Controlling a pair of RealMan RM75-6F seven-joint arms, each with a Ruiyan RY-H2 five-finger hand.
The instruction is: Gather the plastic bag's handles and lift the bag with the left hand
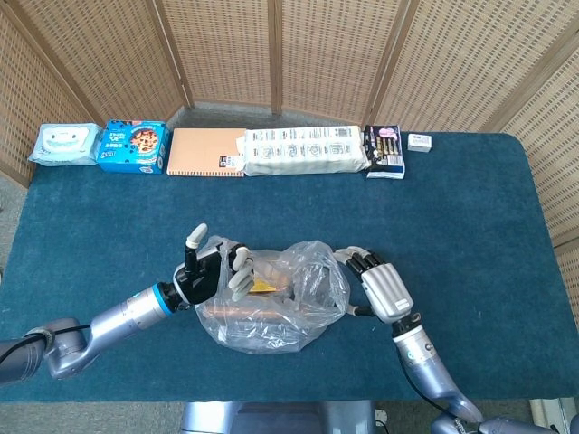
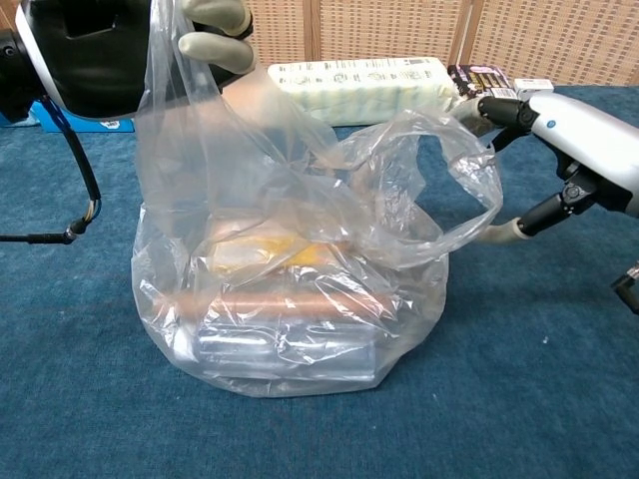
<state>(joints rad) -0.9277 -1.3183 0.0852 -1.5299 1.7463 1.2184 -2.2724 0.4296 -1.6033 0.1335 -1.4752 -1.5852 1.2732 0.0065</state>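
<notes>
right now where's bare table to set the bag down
Bare cloth lies between the back row, from wipes pack to small white box, and the plastic bag, plus the whole right end. Crowded around the bag: left hand, right hand.

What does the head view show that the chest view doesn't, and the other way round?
Head only: most of the wipes pack at the far left. Clearer in the chest view: the copper-coloured pack low inside the bag. Both: the notebook, the bag, the left hand holding up one handle, and the right hand at the other handle.
</notes>
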